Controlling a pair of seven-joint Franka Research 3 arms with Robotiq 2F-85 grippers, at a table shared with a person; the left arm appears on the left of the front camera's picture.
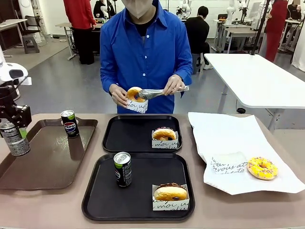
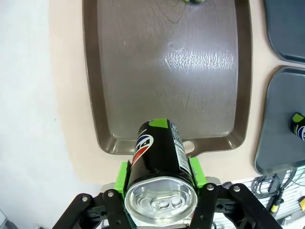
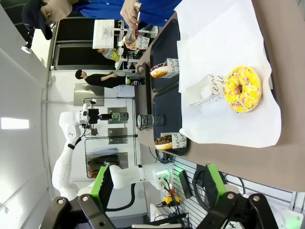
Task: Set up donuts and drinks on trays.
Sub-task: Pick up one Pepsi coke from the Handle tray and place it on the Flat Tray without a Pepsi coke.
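One can (image 1: 14, 139) sits clamped upright in the left tool (image 2: 159, 177). Carry it level to the far tray (image 1: 126, 136), beside its donut (image 1: 164, 134).

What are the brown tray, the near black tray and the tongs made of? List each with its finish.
Brown tray: likely plastic, glossy; it mirrors the Pepsi can and shows glare.
Near black tray: probably plastic, matte; only dull reflections.
Tongs: apparently metal, polished silver sheen.
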